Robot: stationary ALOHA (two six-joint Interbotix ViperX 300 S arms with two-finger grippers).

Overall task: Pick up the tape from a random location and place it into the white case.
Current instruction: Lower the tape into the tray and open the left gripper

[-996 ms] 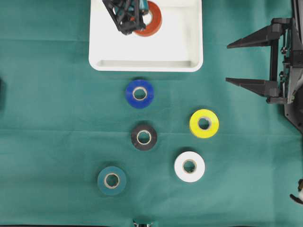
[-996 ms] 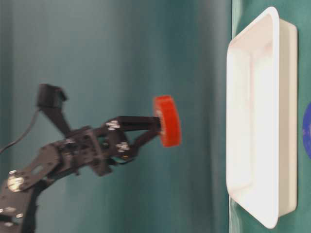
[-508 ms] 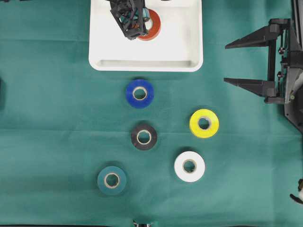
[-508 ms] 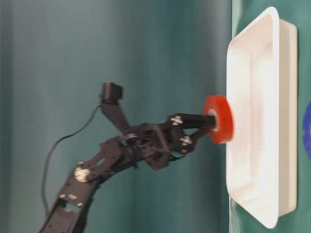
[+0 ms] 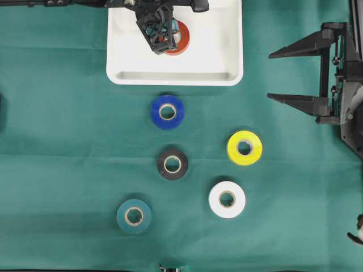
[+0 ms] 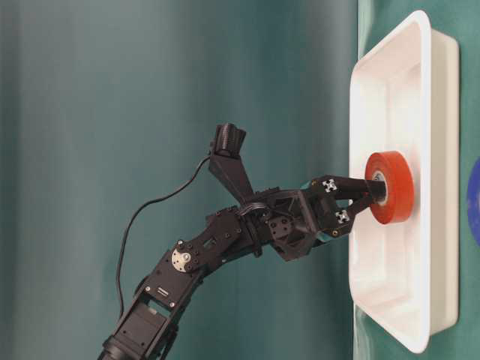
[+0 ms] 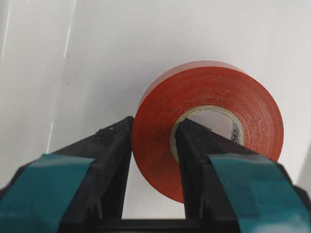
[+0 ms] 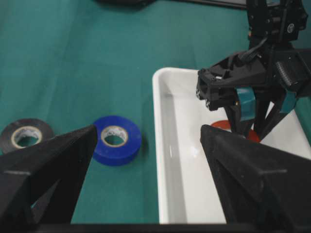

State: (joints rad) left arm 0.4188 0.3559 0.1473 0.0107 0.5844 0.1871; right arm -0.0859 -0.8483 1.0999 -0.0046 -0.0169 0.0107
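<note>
A wrinkled green cloth (image 5: 68, 141) covers the table; from table level, a plain teal backdrop (image 6: 150, 90) fills 9 o'clock.

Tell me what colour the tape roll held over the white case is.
Red-orange tape roll, clearest in the left wrist view.

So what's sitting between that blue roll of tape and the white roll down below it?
In the overhead view, the black roll lies roughly between the blue roll and the white roll, a little left of the straight line joining them. Otherwise there is only green cloth.
</note>
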